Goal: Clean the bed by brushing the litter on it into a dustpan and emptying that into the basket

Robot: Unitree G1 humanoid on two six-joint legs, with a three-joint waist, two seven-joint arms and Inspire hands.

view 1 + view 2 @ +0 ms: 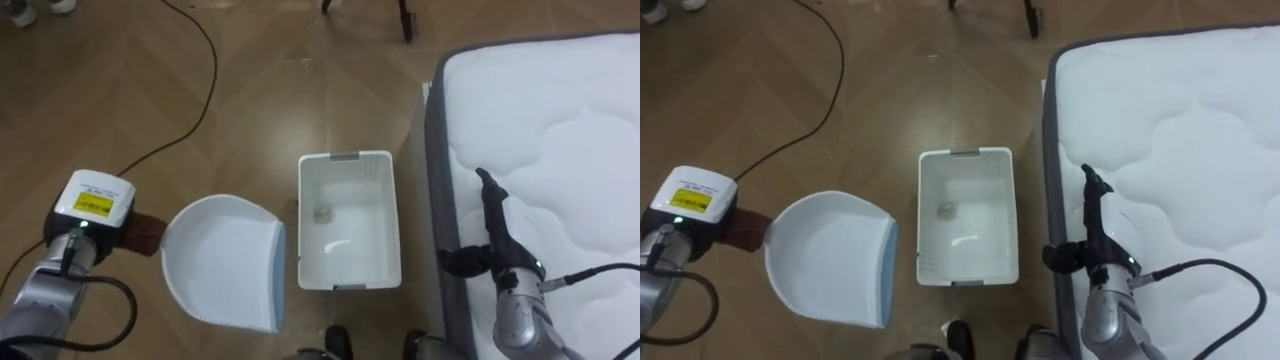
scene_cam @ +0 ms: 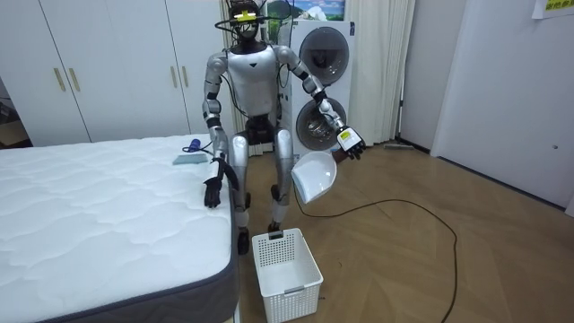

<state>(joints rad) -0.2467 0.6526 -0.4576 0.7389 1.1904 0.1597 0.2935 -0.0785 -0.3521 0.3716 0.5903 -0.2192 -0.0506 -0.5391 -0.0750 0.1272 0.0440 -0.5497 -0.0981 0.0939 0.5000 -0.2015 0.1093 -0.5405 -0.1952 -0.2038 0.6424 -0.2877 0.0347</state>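
Note:
My left hand (image 1: 88,212) is shut on the brown handle (image 1: 146,235) of a white dustpan (image 1: 225,262), which hangs over the wooden floor to the left of a white basket (image 1: 389,205). A small grey scrap (image 1: 322,213) lies inside the basket. My right hand (image 1: 494,212) rests open, fingers straight, on the near edge of the white quilted mattress (image 1: 570,140). In the room view I stand at the bed's corner, the dustpan (image 2: 314,176) held out to the side and the basket (image 2: 300,285) on the floor before my feet.
A blue-grey cloth (image 2: 188,160) and a small blue thing (image 2: 191,145) lie on the far corner of the bed (image 2: 99,215). A washing machine (image 2: 320,81) stands behind me, and wardrobes (image 2: 99,63) line the wall. Open wooden floor (image 1: 250,90) lies beyond the basket.

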